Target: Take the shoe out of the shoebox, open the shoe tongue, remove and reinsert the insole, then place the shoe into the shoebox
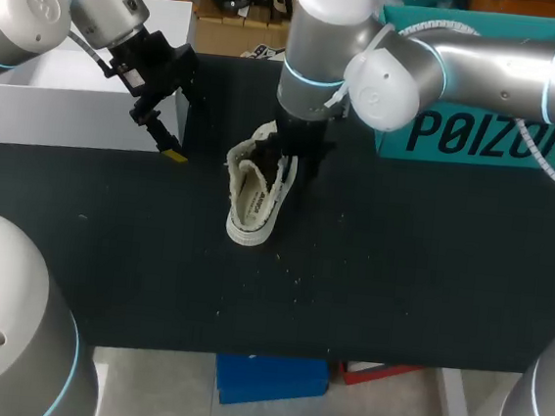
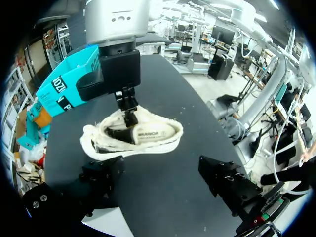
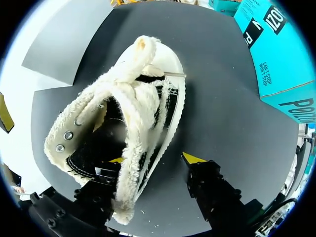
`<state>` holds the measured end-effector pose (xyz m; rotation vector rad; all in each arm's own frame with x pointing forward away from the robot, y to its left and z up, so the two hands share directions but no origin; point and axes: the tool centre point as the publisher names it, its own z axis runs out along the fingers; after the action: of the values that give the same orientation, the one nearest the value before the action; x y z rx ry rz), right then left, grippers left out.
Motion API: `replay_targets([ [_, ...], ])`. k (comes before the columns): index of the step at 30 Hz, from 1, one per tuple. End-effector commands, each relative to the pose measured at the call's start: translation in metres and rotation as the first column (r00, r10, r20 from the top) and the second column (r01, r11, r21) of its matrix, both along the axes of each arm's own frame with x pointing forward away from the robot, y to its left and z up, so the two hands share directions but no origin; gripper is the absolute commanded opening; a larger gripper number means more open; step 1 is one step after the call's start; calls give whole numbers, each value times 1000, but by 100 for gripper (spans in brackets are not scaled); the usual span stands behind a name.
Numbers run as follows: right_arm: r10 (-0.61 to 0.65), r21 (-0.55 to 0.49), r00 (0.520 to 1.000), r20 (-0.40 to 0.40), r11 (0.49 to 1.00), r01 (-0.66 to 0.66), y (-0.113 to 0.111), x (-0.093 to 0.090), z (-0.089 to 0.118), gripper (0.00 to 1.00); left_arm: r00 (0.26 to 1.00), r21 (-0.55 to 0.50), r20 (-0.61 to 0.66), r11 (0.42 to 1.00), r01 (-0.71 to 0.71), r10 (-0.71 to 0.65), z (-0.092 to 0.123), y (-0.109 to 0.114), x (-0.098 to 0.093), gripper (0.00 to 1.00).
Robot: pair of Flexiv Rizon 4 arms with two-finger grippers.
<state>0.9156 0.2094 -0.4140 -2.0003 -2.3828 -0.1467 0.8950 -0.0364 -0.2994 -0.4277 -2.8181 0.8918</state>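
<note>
Near the middle of the desk (image 1: pixel 398 279), the shoe (image 1: pixel 255 201) stands on its sole. The right pincer (image 3: pixel 155 159) is spread, one finger apparently inside the shoe's opening, the other outside it. The left pincer (image 2: pixel 160 170) hangs spread beside the white box (image 1: pixel 62 99).

Bare table (image 1: pixel 398 288) front of shoe (image 1: pixel 255 201), white box (image 1: pixel 61 104) far L, teal box (image 1: pixel 490 140) rear R

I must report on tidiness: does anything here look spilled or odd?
Yes: small pale specks lie scattered on the black table beside the shoe, perhaps shed from its fluffy lining.
</note>
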Motion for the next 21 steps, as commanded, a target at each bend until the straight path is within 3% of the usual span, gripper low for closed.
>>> replay_targets([
  [1,8,-18,1000,2,1000,-8,6,4,-11,56,1000,5,0,1000,0,0,0,0,-1,100],
  [3,7,-26,1000,9,1000,-7,5,4,-14,50,1000,5,0,1000,0,0,0,0,-1,100],
  [4,8,-32,1000,12,999,-8,5,4,-15,42,1000,5,0,1000,0,0,0,0,-1,100],
  [5,8,-32,1000,13,999,-8,5,4,-15,2,1000,5,0,1000,0,0,0,0,-1,100],
  [12,10,-28,1000,19,1000,-10,4,5,-10,0,1000,5,0,1000,0,0,0,0,-1,100],
  [21,43,-31,999,21,999,-42,-5,6,26,0,1000,5,0,1000,0,0,0,0,-1,100],
])
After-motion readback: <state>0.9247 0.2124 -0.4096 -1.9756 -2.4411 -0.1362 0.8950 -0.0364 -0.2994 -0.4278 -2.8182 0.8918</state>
